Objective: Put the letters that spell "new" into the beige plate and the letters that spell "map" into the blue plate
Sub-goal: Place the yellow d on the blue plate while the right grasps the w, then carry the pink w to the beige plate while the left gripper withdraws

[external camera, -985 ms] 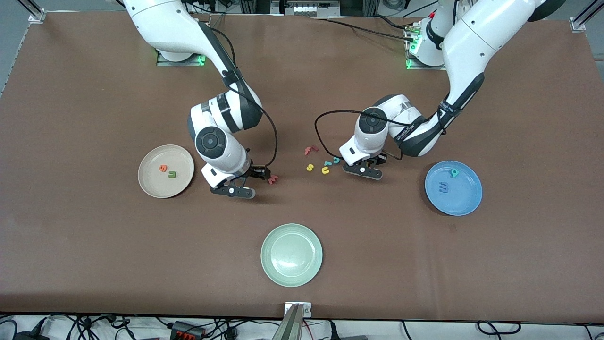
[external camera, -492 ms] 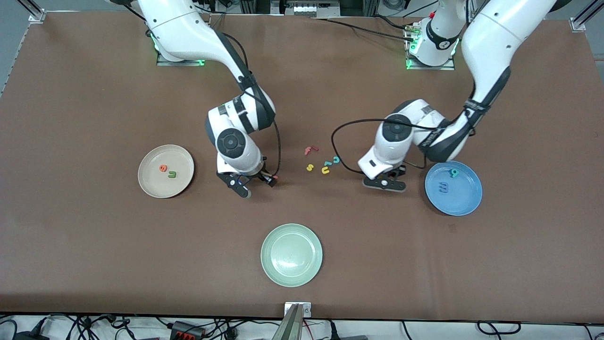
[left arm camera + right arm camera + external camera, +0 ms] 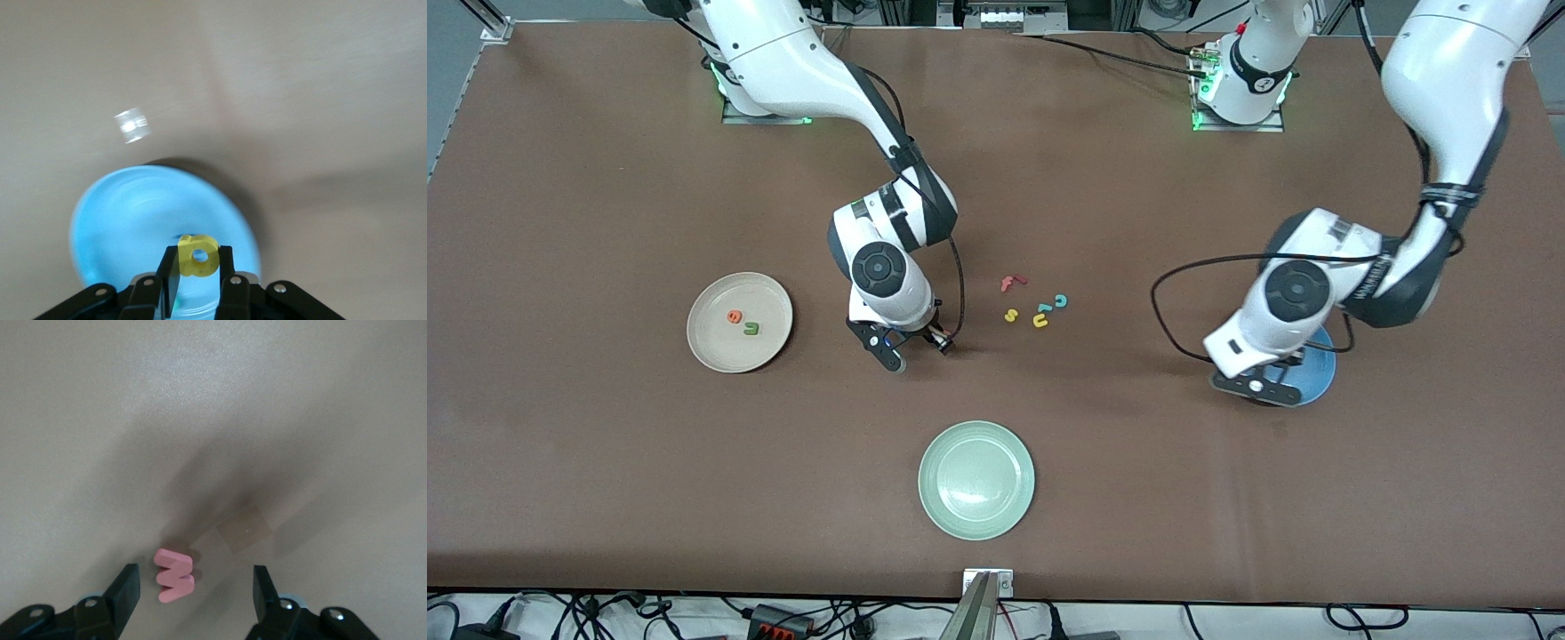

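Since a second ago the left gripper [image 3: 198, 267] has swung away from the loose letters and now hangs over the blue plate [image 3: 1320, 378], clamped on the yellow a [image 3: 197, 255]; the plate's contents are hidden under the wrist. The right gripper [image 3: 193, 587] has turned and lowered over the pink w [image 3: 174, 575], its fingers apart on either side of the letter, which lies on the counter [image 3: 605, 489] between the beige plate [image 3: 716, 302] and the loose letters. The beige plate holds the orange e [image 3: 735, 316] and green n [image 3: 751, 330]. The pale green plate [image 3: 976, 480] lies empty nearer the front camera. Broad bare counter surrounds all three plates out to the edges.
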Tool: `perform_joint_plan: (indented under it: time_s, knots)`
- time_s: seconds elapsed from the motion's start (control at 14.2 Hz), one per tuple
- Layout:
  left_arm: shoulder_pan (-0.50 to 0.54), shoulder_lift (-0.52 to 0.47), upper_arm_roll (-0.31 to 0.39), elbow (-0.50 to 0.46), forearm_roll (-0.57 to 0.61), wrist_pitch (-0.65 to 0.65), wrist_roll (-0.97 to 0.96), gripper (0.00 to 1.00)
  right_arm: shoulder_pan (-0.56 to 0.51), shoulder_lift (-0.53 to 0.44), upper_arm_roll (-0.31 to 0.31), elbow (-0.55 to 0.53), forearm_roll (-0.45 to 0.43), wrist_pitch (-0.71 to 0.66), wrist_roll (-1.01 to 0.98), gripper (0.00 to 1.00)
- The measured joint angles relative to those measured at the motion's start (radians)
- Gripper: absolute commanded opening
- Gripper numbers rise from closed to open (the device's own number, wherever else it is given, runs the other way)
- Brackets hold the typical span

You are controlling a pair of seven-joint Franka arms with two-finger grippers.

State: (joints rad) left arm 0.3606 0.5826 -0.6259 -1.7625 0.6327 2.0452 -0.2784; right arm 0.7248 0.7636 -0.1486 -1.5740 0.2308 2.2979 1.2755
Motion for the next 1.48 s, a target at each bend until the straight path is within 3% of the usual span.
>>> perform_joint_plan:
  time_s: [0.14,0.21,0.28,0.35,0.42,0.7,0.98,1.27,1.48]
  knots:
    - [0.058,0.005,0.005,0.002,0.000,-0.015,0.052,0.11,0.003,0.013,0.000,0.019,0.000,0.000,0.026,0.76]
    - [0.085,0.015,0.009,0.000,0.000,-0.016,0.072,0.16,0.006,0.019,0.000,0.027,0.000,0.000,0.035,0.75]
    - [0.112,0.034,0.011,-0.001,0.000,-0.016,0.083,0.28,0.010,0.025,0.000,0.033,0.000,0.001,0.042,0.72]
    - [0.137,0.058,0.013,-0.001,0.000,-0.009,0.091,0.73,0.012,0.032,0.000,0.038,0.000,0.006,0.047,0.71]
    - [0.158,0.081,0.013,-0.001,0.000,0.003,0.094,1.00,0.013,0.037,0.000,0.040,0.000,0.010,0.050,0.65]
    - [0.172,0.102,-0.008,0.007,0.000,0.002,0.094,1.00,0.013,0.044,0.000,0.043,0.000,0.017,0.052,0.49]
    - [0.171,0.039,-0.067,0.063,0.000,-0.091,0.093,1.00,0.013,0.045,0.000,0.044,0.000,0.021,0.052,0.38]
    - [0.167,-0.002,-0.165,0.234,0.000,-0.339,0.093,1.00,0.013,0.045,0.000,0.045,0.000,0.028,0.052,0.32]
    - [0.148,-0.011,-0.192,0.378,-0.054,-0.515,0.093,1.00,0.013,0.045,0.000,0.045,0.000,0.033,0.052,0.24]
